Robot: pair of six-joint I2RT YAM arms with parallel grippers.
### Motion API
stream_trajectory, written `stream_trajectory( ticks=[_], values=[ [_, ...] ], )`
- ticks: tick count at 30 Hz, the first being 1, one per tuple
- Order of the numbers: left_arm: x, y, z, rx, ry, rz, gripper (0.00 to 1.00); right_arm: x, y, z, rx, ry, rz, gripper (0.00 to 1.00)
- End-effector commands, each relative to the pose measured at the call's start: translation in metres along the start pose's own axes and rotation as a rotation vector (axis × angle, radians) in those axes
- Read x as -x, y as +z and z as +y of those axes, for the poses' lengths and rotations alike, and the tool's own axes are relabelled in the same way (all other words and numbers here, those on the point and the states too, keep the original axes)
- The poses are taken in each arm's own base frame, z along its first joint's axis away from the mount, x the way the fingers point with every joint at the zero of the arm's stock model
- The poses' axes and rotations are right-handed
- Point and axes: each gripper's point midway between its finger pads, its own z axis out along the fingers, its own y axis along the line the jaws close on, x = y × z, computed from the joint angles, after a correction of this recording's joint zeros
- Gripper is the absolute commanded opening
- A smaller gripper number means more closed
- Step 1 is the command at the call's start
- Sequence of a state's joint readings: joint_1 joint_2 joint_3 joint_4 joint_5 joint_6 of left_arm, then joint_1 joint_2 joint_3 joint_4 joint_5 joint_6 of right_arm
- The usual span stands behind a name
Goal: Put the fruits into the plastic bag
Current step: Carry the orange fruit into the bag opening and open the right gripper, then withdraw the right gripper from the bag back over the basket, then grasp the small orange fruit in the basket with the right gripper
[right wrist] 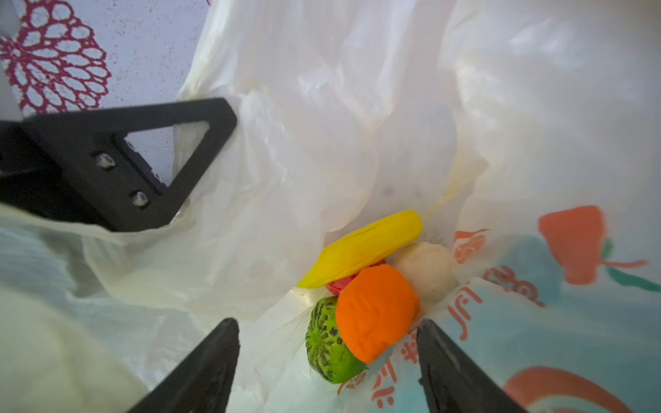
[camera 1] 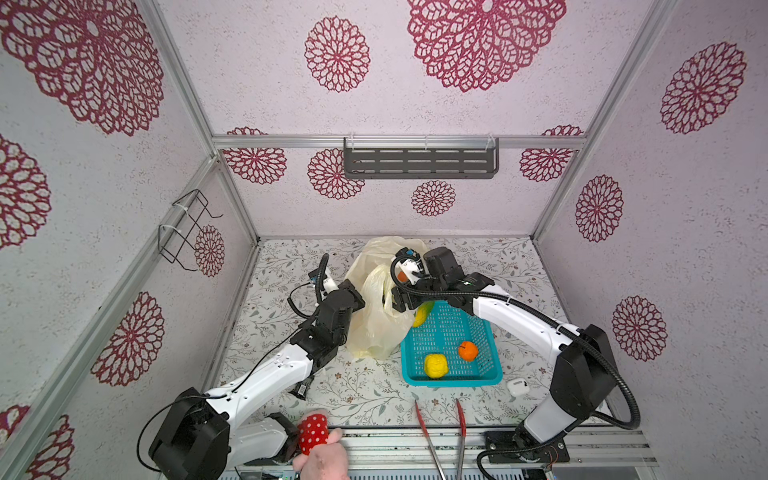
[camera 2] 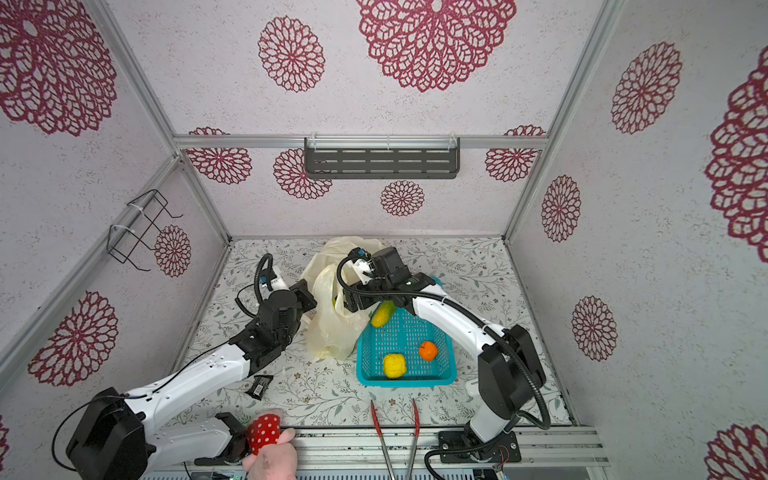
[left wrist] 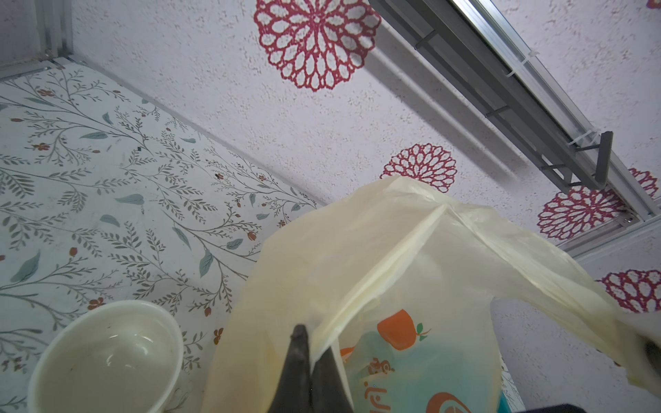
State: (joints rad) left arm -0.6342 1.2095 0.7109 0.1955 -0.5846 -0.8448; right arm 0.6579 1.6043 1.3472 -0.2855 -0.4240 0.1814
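Observation:
The pale-yellow plastic bag (camera 1: 374,320) stands left of the basket in both top views. My left gripper (left wrist: 312,345) is shut on the bag's rim, pinching the film and holding the mouth up. My right gripper (right wrist: 327,334) hangs open over the mouth, with nothing between its fingers. Below it inside the bag lie a yellow banana (right wrist: 361,250), an orange (right wrist: 375,314), a green bumpy ball (right wrist: 325,352), a beige piece (right wrist: 425,268) and a sliver of red apple (right wrist: 338,284). A bumpy lemon (camera 1: 435,365), a second orange (camera 1: 468,350) and a long yellow-green fruit (camera 1: 423,314) lie in the basket.
The teal perforated basket (camera 1: 492,376) sits right of the bag under my right arm. A white bowl (left wrist: 103,357) stands by the bag's left side. Red tongs (camera 1: 440,432), a small white case (camera 1: 517,386) and a black packet (camera 2: 259,386) lie near the front. A pink plush toy with a red dotted part lies at the front edge.

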Motion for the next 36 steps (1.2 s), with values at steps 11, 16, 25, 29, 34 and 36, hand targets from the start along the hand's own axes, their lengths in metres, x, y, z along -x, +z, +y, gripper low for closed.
stream_trajectory(
  ticks=[11,16,25,29,34,36],
  values=[
    [0.006,-0.004,0.013,0.045,-0.017,-0.041,0.0,-0.006,-0.139,-0.087,-0.454,0.237,-0.228,0.81],
    [0.006,0.0,0.006,0.024,-0.009,-0.045,0.0,-0.095,-0.134,-0.101,-0.55,0.361,0.066,0.81],
    [-0.005,0.006,0.001,-0.014,0.002,-0.017,0.0,-0.198,-0.116,-0.123,-0.664,0.455,0.435,0.8],
    [-0.008,0.005,0.0,-0.029,0.006,-0.003,0.0,-0.216,-0.102,-0.131,-0.668,0.476,0.503,0.81],
    [-0.007,0.0,0.002,-0.034,0.015,0.003,0.0,-0.245,-0.085,-0.131,-0.658,0.497,0.62,0.79],
    [-0.006,-0.003,0.004,-0.032,0.017,0.006,0.0,-0.254,-0.081,-0.13,-0.658,0.498,0.65,0.76]
  ],
)
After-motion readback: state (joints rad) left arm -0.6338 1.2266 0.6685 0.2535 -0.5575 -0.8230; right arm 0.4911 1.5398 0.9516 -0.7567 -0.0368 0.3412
